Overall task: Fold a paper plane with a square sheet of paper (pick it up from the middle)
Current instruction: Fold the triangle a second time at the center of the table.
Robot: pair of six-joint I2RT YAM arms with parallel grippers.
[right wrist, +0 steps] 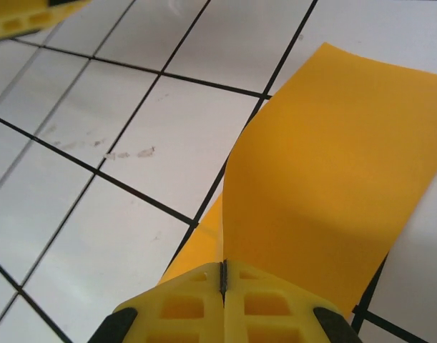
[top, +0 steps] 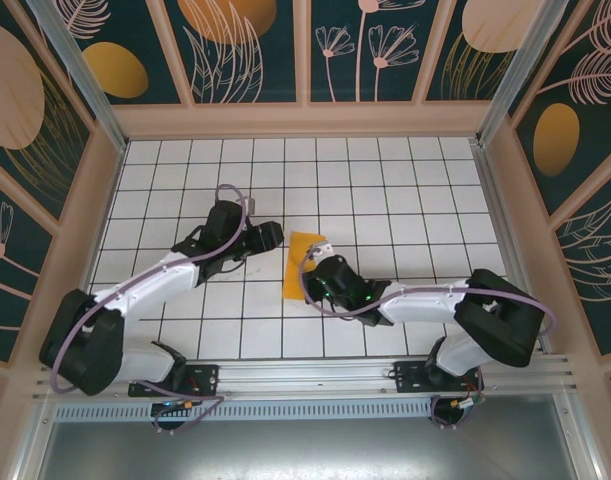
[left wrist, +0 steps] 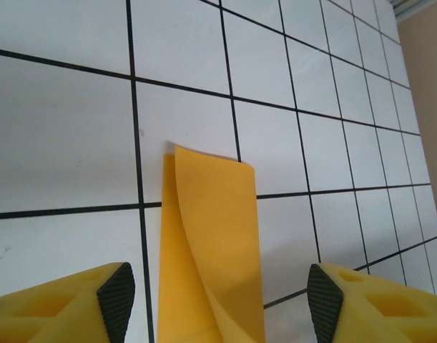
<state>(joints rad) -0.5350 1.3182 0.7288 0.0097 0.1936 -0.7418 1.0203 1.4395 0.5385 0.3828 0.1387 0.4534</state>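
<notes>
paper: square sheet of paper (top: 303,262), orange-yellow, folded over into a narrow 2-layer strip, top layer bowed upward | place: middle of the white tiled bench (top: 385,190) | right pincer (right wrist: 223,275): clamped tight on an edge of the sheet | left pincer (left wrist: 218,304): wide, 1 finger either side of the strip, apart from it

square sheet of paper (top: 301,260): plain orange-yellow on both faces, no print
bench (top: 405,190): white, ruled by thin black lines into a grid of squares
walls (top: 395,50): dark teal panels with pale line-drawn leaves and flowers, orange and peach ovals, light tan framing strips
left jaws: yellow, with black woven-look pads (left wrist: 116,300)
right jaws: yellow, dark at the outer corners
arms (top: 155,280): white shells, black joints
rail (top: 315,375): silver-grey
</notes>
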